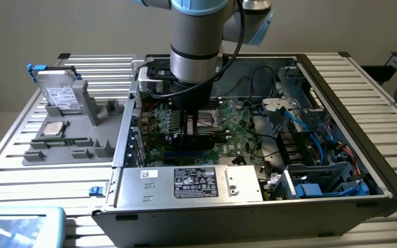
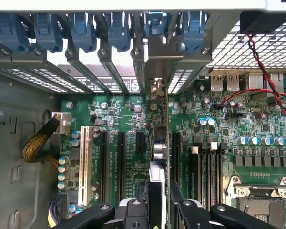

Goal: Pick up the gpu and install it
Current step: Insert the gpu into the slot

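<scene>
Inside the open computer case point(image 1: 355, 121), the claw point(image 2: 158, 214) grips the gpu point(image 2: 158, 143) (edge-on, mostly hidden).

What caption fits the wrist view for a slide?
The hand holds the gpu edge-on over the motherboard slots.

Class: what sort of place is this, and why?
Likely a robotics bench for computer assembly: an open PC case on a slatted metal table, a robot arm reaching inside, a hard drive on a grey tray.
</scene>
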`<state>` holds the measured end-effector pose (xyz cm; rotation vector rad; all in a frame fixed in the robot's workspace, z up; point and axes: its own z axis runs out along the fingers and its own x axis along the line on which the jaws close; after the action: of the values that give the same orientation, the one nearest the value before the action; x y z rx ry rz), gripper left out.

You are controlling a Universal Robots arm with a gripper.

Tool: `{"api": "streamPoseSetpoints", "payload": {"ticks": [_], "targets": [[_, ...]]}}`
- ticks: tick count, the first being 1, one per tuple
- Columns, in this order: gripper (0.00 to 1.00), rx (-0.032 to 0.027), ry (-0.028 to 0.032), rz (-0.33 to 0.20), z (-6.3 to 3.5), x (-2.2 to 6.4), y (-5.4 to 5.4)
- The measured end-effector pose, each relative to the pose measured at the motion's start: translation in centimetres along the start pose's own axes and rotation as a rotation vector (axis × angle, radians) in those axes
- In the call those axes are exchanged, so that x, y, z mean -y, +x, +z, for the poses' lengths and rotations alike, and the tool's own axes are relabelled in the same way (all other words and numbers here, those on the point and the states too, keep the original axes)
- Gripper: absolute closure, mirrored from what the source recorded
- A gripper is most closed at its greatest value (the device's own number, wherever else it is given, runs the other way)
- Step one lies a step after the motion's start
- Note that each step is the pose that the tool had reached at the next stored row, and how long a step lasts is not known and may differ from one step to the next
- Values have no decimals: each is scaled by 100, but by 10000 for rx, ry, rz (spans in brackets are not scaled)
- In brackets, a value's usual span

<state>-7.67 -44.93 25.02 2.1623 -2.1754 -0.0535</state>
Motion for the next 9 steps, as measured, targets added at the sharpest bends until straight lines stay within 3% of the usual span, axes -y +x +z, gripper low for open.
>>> {"api": "streamPoseSetpoints", "payload": {"ticks": [9], "targets": [[72, 1, 2, 1, 6, -5, 0]]}}
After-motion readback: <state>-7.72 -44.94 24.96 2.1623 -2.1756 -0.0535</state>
